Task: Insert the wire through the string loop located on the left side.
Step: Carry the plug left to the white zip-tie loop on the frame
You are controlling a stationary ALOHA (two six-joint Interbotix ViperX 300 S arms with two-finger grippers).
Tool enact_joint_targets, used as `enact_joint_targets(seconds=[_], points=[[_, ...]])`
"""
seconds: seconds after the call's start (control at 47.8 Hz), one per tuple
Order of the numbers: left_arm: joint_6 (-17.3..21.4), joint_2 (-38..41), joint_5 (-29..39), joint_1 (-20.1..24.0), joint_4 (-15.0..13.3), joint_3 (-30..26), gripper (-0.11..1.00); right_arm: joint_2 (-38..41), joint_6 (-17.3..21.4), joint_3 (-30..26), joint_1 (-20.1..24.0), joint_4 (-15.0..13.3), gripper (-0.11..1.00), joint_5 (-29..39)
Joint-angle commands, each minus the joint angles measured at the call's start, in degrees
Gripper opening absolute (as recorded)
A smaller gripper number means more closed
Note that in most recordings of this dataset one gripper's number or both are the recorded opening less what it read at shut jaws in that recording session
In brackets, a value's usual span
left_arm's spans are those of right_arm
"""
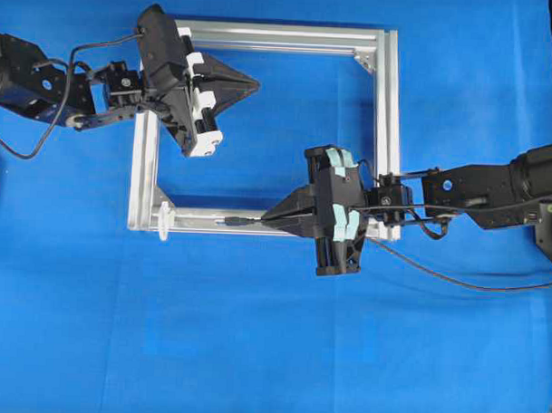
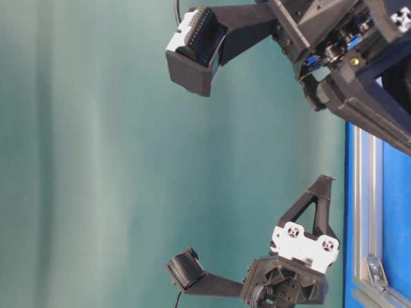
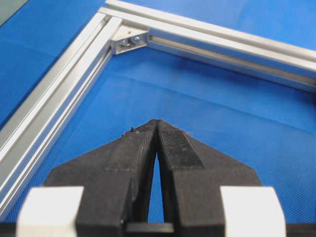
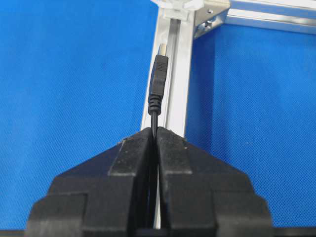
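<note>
The wire's plug point(image 1: 239, 221) sticks out leftward from my right gripper point(image 1: 264, 221), which is shut on the thin black wire just behind the plug. The plug hovers over the frame's near bar point(image 1: 203, 224), pointing at the string loop point(image 1: 163, 219), a small whitish loop at the frame's lower left corner, a short gap away. In the right wrist view the plug point(image 4: 158, 79) rises straight ahead of the gripper point(image 4: 156, 131), with the string loop point(image 4: 174, 5) at the top edge. My left gripper point(image 1: 257, 82) is shut on nothing point(image 3: 158, 122), hovering inside the frame's upper left.
The square silver aluminium frame point(image 1: 384, 129) lies on the blue cloth. A corner bracket point(image 3: 129, 40) is ahead of the left gripper. The wire's slack point(image 1: 455, 281) trails off to the right across the cloth, under the right arm.
</note>
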Motion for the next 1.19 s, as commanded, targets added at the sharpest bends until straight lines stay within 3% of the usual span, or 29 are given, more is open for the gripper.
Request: enact_joint_targets(seconds=[0.0,0.188,0.816,1.172], points=[[0.0,-1.67,-0.35,-0.09,0.18,-0.44,0.0,-1.93,0.09,-0.44,-0.18,0.09,0.0,-0.18],[0.0,-1.67,-0.35,-0.09,0.18,-0.62,0.0,-1.23,0.18,-1.76,0.0,0.18,0.0,-0.44],[-0.09,-1.85,-0.26,-0.09,0.18,-0.35,0.0,6.06,0.0,-14.15,0.18,-0.09,0.0,5.1],[-0.09,-2.11,-0.35,-0.09,0.18,0.09,0.0,7.47,0.0,-16.35,0.18,-0.09,0.0,7.65]])
